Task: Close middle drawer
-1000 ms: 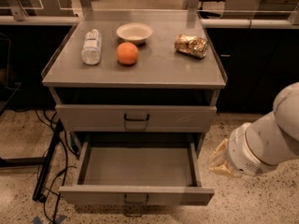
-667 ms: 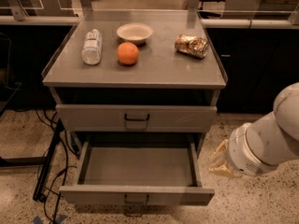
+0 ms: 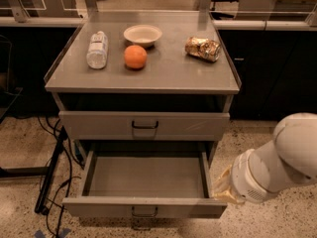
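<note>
The middle drawer (image 3: 146, 175) is pulled far out of the grey cabinet and is empty. Its narrow front (image 3: 99, 207) faces me, with a small dark loop handle (image 3: 144, 212) at the centre. The top drawer (image 3: 143, 125) above it is shut. My white arm (image 3: 282, 165) comes in from the lower right. Its tan end with the gripper (image 3: 221, 186) sits right beside the right front corner of the open drawer, at about the level of the drawer's front.
On the cabinet top (image 3: 168, 78) lie a plastic bottle (image 3: 97, 49), an orange (image 3: 135, 56), a white bowl (image 3: 142, 34) and a crumpled snack bag (image 3: 203, 48). Dark cables (image 3: 54, 177) run over the floor at the left. Dark cabinets stand behind on both sides.
My arm has shifted slightly down and to the left, closer to the right front corner of the open drawer. The drawer has not moved.
</note>
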